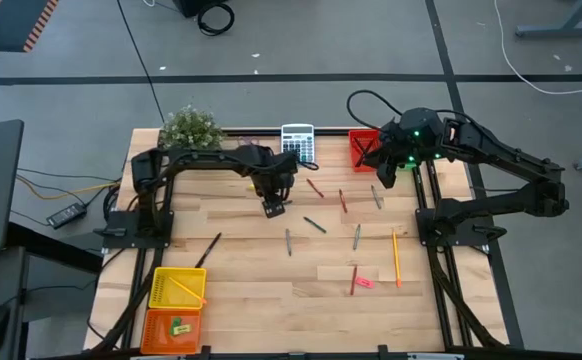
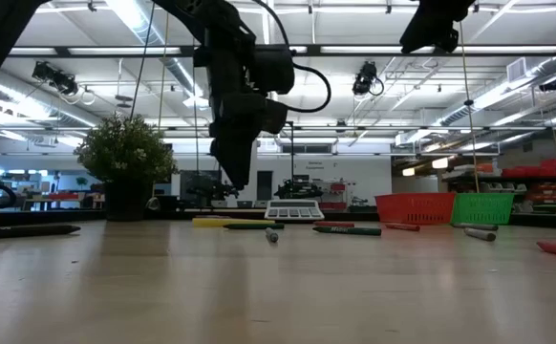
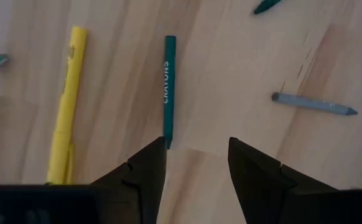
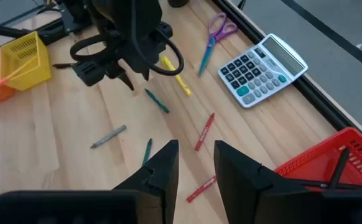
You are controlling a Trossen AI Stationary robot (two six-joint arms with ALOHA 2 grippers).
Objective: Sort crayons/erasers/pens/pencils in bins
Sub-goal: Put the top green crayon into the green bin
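The left pincer (image 3: 193, 171) hangs over the middle-far part of the counter (image 1: 251, 270) with its fingers apart and nothing between them. Just past its tips lies a dark green crayon (image 3: 169, 90), a short thin stick with pale lettering along its side; its long axis runs straight on from the pincer. A bright yellow pen (image 3: 66, 118) lies beside it, nearly parallel, and a grey crayon (image 3: 313, 104) lies apart, crosswise. The right pincer (image 4: 193, 165) waits above the far right, near the red bin (image 1: 363, 148), fingers parted and empty.
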